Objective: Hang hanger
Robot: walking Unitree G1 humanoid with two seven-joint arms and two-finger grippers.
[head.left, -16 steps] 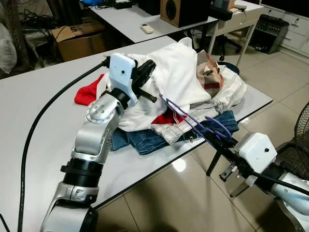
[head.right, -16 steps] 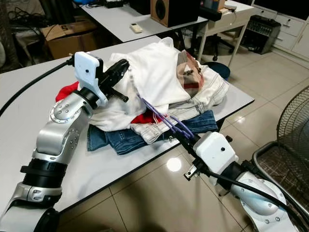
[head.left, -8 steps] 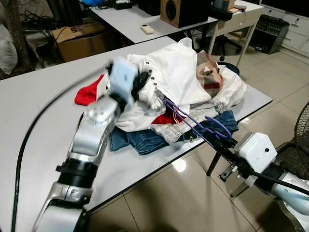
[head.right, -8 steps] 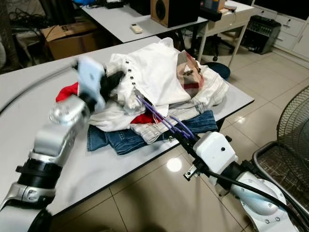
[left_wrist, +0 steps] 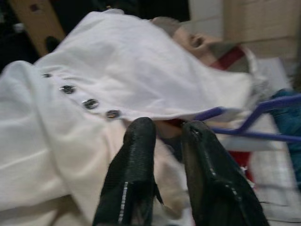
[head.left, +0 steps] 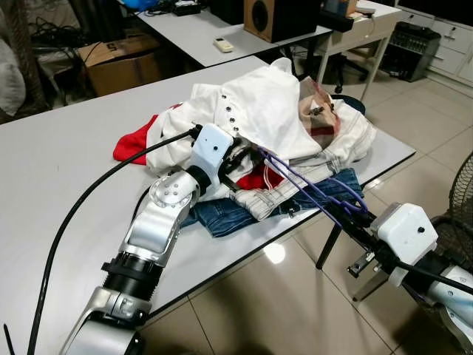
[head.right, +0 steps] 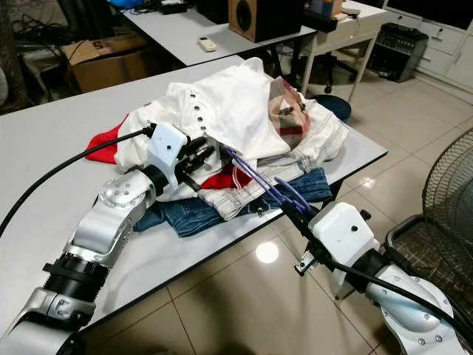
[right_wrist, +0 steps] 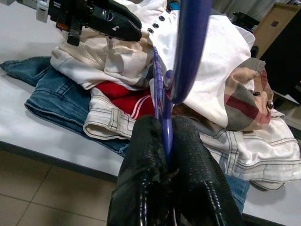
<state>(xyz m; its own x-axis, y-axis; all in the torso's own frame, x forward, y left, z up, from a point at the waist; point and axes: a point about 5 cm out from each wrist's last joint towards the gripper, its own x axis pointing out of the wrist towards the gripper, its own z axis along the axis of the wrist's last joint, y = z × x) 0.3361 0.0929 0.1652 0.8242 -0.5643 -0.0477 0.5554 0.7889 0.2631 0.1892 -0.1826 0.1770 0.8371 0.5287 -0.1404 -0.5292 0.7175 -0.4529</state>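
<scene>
- Lower right of the head view: right gripper (head.left: pixel 347 219) is clenched on the purple hanger (head.left: pixel 310 188); in the right wrist view the two black fingers (right_wrist: pixel 143 155) pinch the purple wire between them.
- The hanger runs from that gripper up and left, toward frame centre, its far end reaching into the clothes pile at the edge of the white shirt (head.left: pixel 259 111).
- Left arm rises from the lower left of the frame across the white table (head.left: pixel 59 170); left gripper (head.right: pixel 201 157) sits at frame centre, at the shirt's lower edge, just beside the hanger's far end.
- Left wrist view: fingertips (left_wrist: pixel 141 134) stand slightly apart, nothing between them — pointing under the shirt's buttoned hem, the purple bar just past them.
- Pile, centre to upper centre: blue jeans (head.left: pixel 222 214) at the bottom near the table's front edge, a striped white garment (head.left: pixel 273 196) and a red cloth (head.left: pixel 133 144) above, white shirt on top, a plaid piece (head.left: pixel 321 111) at the far right.
- Upper frame, beyond: a second table carrying a wooden speaker (head.left: pixel 270 16); cardboard box (head.left: pixel 122 63) at upper left.
</scene>
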